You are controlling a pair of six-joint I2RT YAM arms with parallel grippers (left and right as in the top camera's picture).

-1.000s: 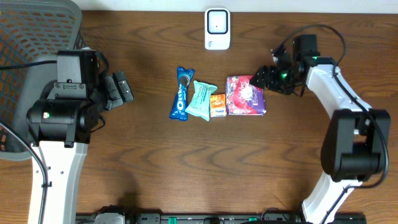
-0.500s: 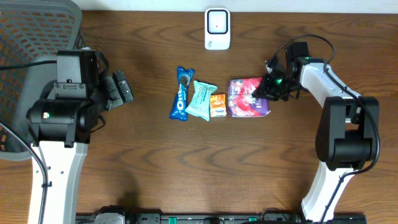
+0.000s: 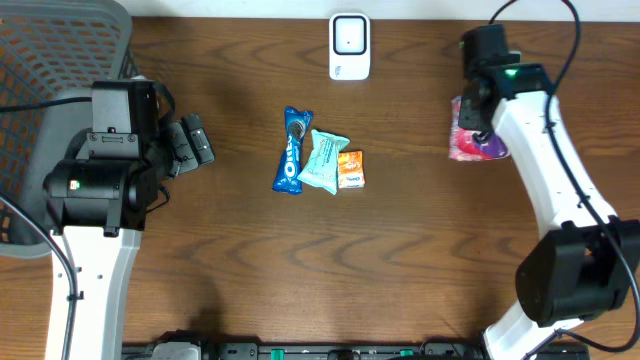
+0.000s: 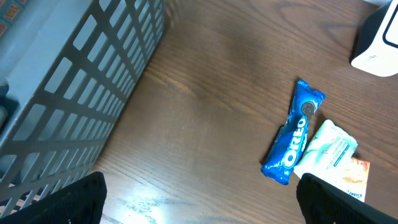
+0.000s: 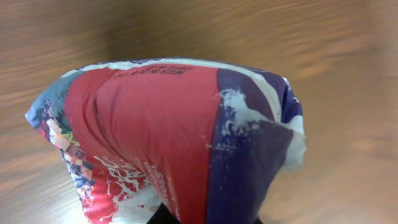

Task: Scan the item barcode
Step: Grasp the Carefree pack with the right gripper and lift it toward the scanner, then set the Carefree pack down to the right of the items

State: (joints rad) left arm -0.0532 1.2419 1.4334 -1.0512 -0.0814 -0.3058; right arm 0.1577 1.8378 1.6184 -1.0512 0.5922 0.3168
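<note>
Red-and-purple packet point(image 3: 466, 146) hangs clamped in our right gripper point(image 3: 474, 124), off the table, right of the scanner point(image 3: 349, 45); our left gripper point(image 3: 196, 142) rests wide apart beside the basket point(image 3: 60, 40).

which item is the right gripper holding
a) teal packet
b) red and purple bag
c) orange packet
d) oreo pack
B: the red and purple bag sits in the right gripper and fills the right wrist view, while the oreo pack, teal packet and orange packet lie in a row well apart from it.
</note>
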